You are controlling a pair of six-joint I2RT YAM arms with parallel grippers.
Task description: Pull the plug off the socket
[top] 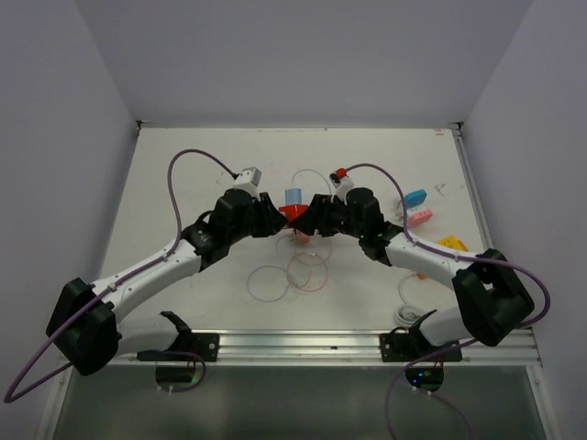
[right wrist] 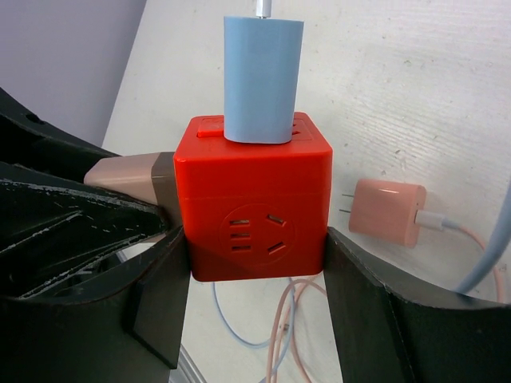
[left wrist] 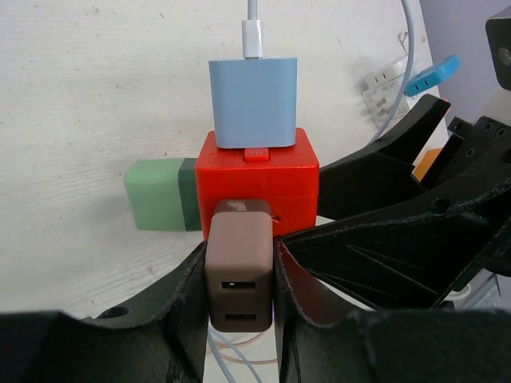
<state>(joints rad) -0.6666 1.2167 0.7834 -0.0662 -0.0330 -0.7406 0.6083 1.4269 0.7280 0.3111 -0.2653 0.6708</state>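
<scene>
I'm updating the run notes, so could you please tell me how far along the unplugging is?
Looks partly done: a pink plug lies loose on the table. In hand: right gripper clamps the red socket cube; left gripper grips the brown plug, still seated. Left: pulling it free.

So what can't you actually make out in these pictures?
- Brown plug: its prongs, in the left wrist view, are hidden inside the red socket cube.
- Green plug: in the right wrist view it is hidden behind the cube.
- Blue charger: its cable, in the right wrist view, is cut off by the top edge.
- Coloured pieces at the table's right, in the top view, are too small to identify.
</scene>
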